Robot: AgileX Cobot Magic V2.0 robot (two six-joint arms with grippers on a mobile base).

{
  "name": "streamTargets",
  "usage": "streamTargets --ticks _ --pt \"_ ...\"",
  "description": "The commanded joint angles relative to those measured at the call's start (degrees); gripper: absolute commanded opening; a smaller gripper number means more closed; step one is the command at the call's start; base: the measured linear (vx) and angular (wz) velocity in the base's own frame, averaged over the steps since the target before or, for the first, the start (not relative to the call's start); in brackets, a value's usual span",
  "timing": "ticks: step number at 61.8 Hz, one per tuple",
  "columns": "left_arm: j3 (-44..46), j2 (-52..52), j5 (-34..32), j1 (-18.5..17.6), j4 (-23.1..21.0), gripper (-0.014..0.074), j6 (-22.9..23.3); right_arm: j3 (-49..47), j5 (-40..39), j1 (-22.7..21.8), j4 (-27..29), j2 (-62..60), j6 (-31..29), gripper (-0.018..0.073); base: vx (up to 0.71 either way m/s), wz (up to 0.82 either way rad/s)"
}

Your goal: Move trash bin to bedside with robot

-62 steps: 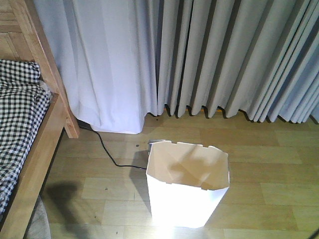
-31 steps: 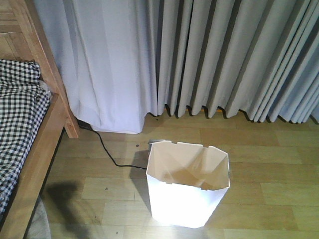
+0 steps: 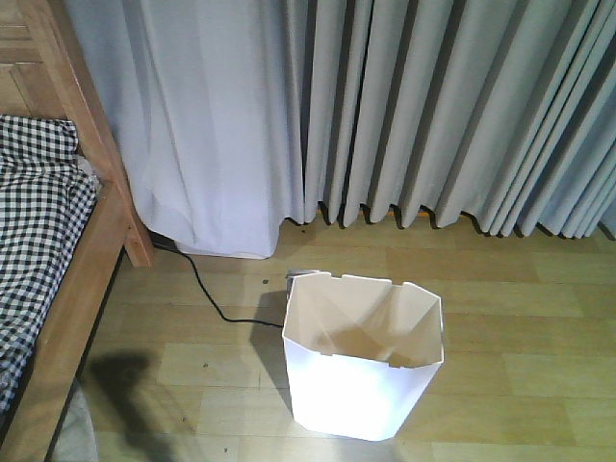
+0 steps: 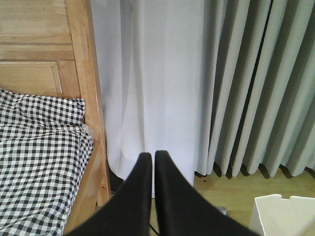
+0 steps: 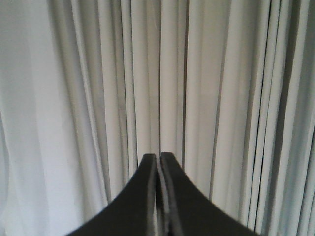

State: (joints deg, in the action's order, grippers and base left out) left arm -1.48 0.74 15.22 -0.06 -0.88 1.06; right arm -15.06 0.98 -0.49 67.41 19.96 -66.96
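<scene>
The white trash bin (image 3: 361,371) stands upright and empty on the wooden floor, to the right of the bedside and apart from it. The bedside is a light wooden bed frame (image 3: 72,308) with a thick post (image 3: 96,144) and black-and-white checkered bedding (image 3: 34,221). Neither arm shows in the front view. In the left wrist view my left gripper (image 4: 152,155) is shut on nothing, pointing at the white curtain beside the bed post (image 4: 86,98); the bin's rim (image 4: 285,216) shows at the lower right. My right gripper (image 5: 158,155) is shut, facing only curtain.
Grey curtains (image 3: 452,115) and a white curtain (image 3: 207,135) hang along the back wall. A black cable (image 3: 207,294) runs across the floor from the bed post toward the bin. A small grey object (image 3: 301,273) lies just behind the bin.
A soft shadow that lay inside the bin a second ago is still there. The bin and the bed stand where they were.
</scene>
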Motion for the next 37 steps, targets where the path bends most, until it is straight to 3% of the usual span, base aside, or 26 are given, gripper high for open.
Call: streamTargets --ticks 1,8,15,29,34,37 --pt "-1.07 0.85 -3.98 0.06 -0.2 -0.0006 0.25 -1.55 0.24 -0.03 -2.22 0.35 0.29 -0.0009 0.0 0.0" --pt "-1.07 0.85 -3.98 0.06 -0.2 -0.0006 0.25 -1.55 2.78 -1.92 -10.61 -1.45 7.48 -0.0009 0.0 0.0" --pt "-1.07 0.85 -3.98 0.06 -0.2 -0.0006 0.25 -1.55 3.19 -4.2 -22.57 -3.84 21.36 -0.0009 0.0 0.0" --pt "-1.07 0.85 -3.98 0.06 -0.2 -0.0006 0.25 -1.55 6.4 -3.97 -57.67 -6.85 57.14 -0.0009 0.0 0.0" --pt "-1.07 0.85 -3.98 0.06 -0.2 -0.0006 0.25 -1.55 8.24 -3.97 -65.55 -7.61 65.47 -0.0009 0.0 0.0" --pt "-1.07 0.85 -3.98 0.06 -0.2 -0.0006 0.25 -1.55 9.03 -3.97 -67.41 -8.31 68.21 -0.0009 0.0 0.0"
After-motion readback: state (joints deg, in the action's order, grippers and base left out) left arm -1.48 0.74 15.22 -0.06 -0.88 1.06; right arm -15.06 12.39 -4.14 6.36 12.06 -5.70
